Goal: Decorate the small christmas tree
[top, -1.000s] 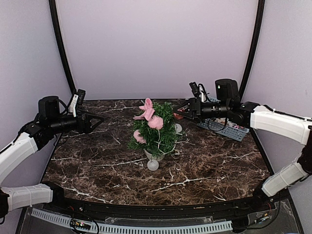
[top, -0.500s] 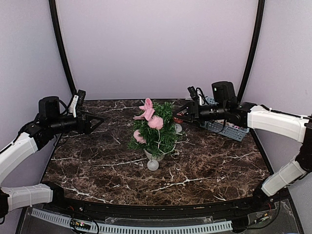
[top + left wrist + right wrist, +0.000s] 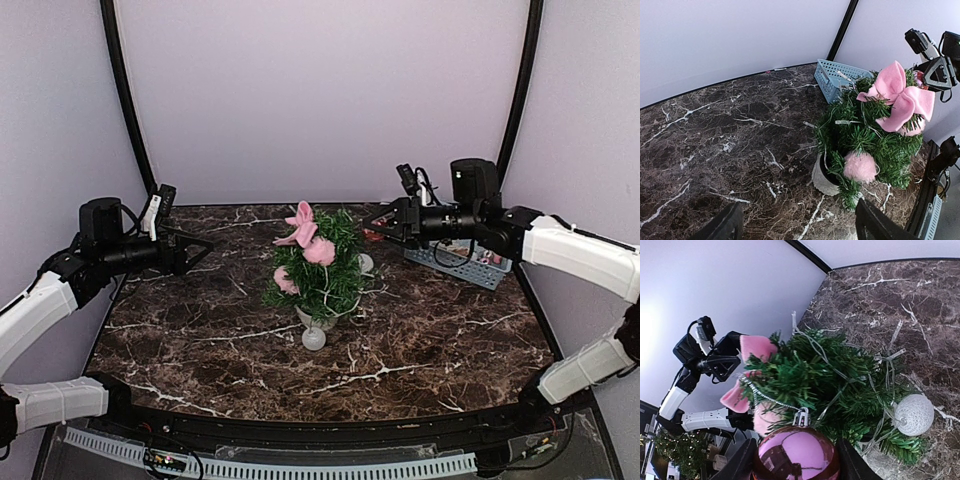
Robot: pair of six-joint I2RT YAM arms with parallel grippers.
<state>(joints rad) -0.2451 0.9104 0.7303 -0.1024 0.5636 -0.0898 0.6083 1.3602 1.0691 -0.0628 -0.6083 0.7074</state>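
1. The small christmas tree (image 3: 322,268) stood upright in its round white pot (image 3: 318,318) near the middle of the tabletop (image 3: 200,340), between my two tools.
2. My right tool (image 3: 374,224) hung in the air just beside the tree's upper right side, level with the top branches and pointing at them. From overhead I could not tell whether it touched the needles.
3. That tool was clenched on a shiny pink bauble (image 3: 796,454). In the right wrist view the bauble filled the gap between the two fingers (image 3: 742,464), and its silver cap (image 3: 801,416) sat right up against the green branches.
4. My left tool (image 3: 203,247) hovered well apart from the tree, out over the left side of the tabletop and aimed towards it.
5. The left tool was released, with its fingers (image 3: 722,227) spread wide. Only bare marble showed between them, and the tree sat further off to the right in the left wrist view.
6. The tree carried a pink bow (image 3: 300,226) at its top, fluffy pink pompoms (image 3: 320,251) lower down and a thin silvery strand (image 3: 771,399) through the branches.
7. One white ball (image 3: 314,338) lay on the tabletop just in front of the pot. A second white ball (image 3: 914,414) showed at the tree's lower right edge, and I could not tell whether it hung there or rested on the marble.
8. A blue basket (image 3: 465,262) sat at the far right of the tabletop, partly under my right arm and well apart from the tree.
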